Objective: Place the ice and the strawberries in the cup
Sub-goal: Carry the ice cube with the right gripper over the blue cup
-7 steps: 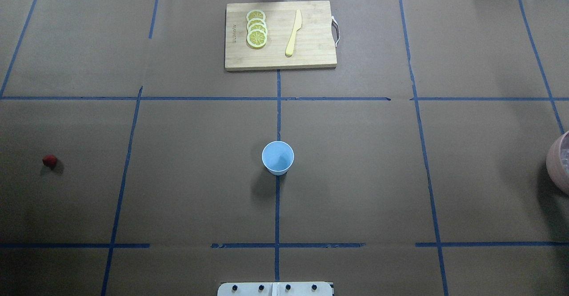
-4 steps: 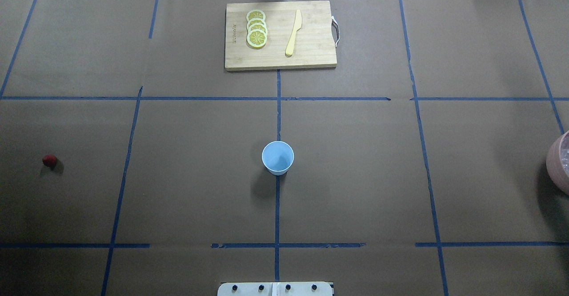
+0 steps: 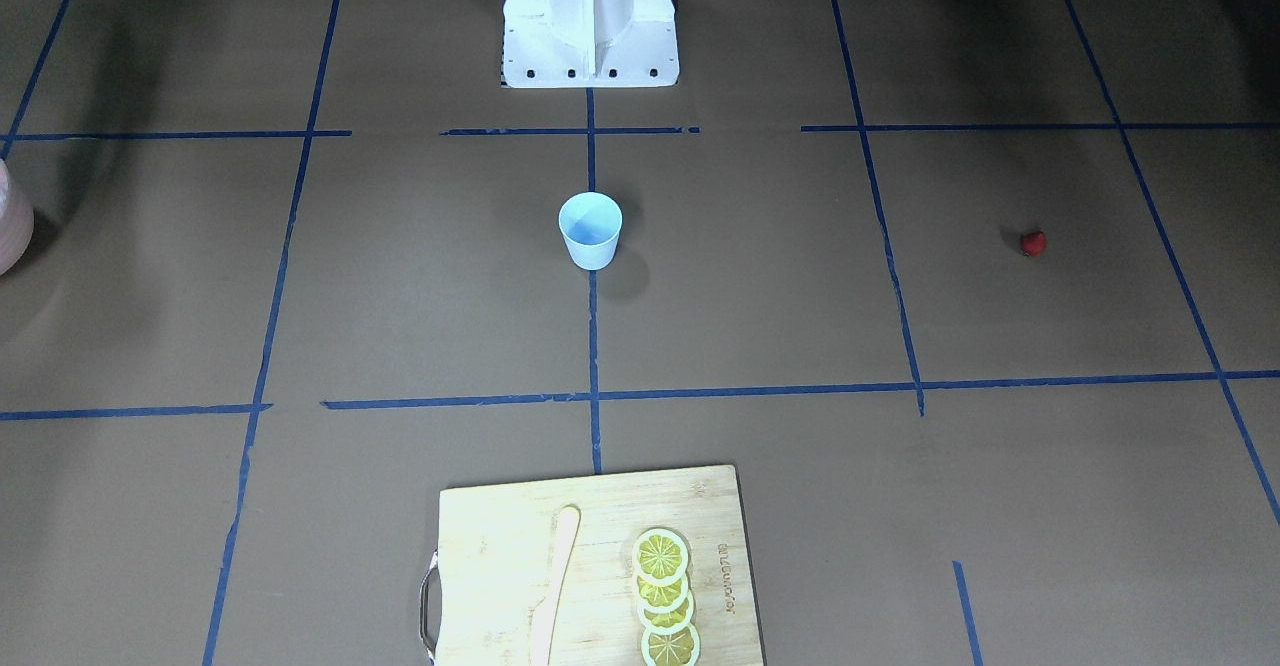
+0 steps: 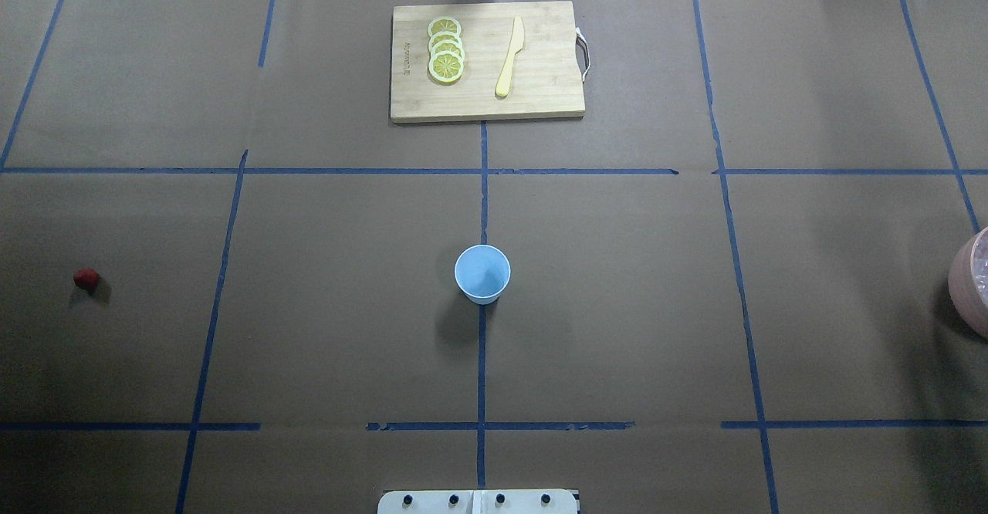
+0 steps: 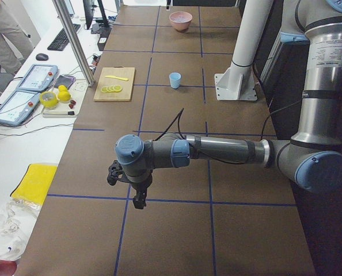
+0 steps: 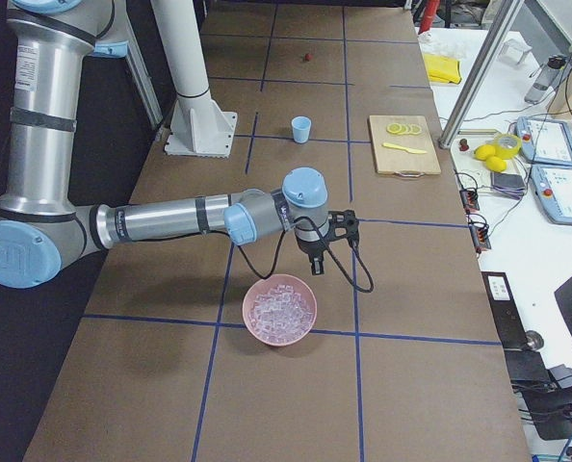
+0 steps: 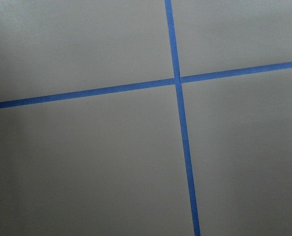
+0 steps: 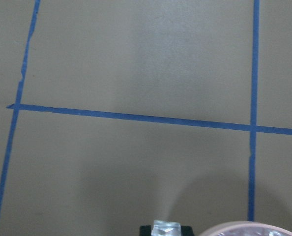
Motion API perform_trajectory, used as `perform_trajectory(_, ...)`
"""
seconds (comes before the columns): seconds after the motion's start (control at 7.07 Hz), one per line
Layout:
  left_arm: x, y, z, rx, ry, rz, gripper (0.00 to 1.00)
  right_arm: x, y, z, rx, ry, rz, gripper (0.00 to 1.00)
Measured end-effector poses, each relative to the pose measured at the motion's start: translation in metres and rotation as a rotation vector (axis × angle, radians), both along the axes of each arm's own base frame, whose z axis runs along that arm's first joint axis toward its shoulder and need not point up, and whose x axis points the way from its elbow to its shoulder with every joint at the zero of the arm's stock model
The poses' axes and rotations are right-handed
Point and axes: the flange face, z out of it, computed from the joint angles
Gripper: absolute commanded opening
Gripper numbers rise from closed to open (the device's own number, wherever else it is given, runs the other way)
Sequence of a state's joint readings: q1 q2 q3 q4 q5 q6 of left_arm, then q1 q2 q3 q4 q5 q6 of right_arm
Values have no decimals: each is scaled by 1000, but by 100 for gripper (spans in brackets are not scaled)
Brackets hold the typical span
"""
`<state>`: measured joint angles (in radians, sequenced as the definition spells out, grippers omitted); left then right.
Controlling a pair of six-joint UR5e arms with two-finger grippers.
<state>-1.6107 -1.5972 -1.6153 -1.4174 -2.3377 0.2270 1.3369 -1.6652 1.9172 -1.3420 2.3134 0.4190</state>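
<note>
The left arm [image 5: 228, 150] fills the right and middle of the left-side view. Its upper arm stands upright at the right edge, and its forearm stretches level toward centre-left. Its wrist [image 5: 129, 150] bends downward, and the left gripper [image 5: 138, 200] hangs pointing straight down; whether its jaws are apart cannot be told. In the right-side view the right arm [image 6: 161, 221] runs level from lower left to centre, with the right gripper [image 6: 317, 263] pointing down. At the bottom edge of the right wrist view, dark fingertips [image 8: 146, 230] clamp a small clear ice cube [image 8: 166, 228].
</note>
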Motion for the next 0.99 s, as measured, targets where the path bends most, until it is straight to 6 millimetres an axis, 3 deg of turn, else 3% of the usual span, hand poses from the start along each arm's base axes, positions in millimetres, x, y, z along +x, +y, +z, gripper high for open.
perform_trajectory(0.28, 0, 0, -1, 1, 0, 0, 100, -74, -25, -65, -9, -57, -12, 1)
perform_trajectory(0.57, 0, -1, -1, 2, 0, 0, 100, -172, -37, -143, -40, -73, -37, 1)
perform_trajectory(0.71, 0, -1, -1, 2, 0, 0, 100, -234, -31, -187, -68, -55, -33, 1)
perform_trajectory(0.85, 0, -1, -1, 2, 0, 0, 100, -294, -15, -230, -91, -37, -21, 0)
perform_trajectory(0.99, 0, -1, -1, 2, 0, 0, 100, -343, 6, -270, -113, -25, -1, 0)
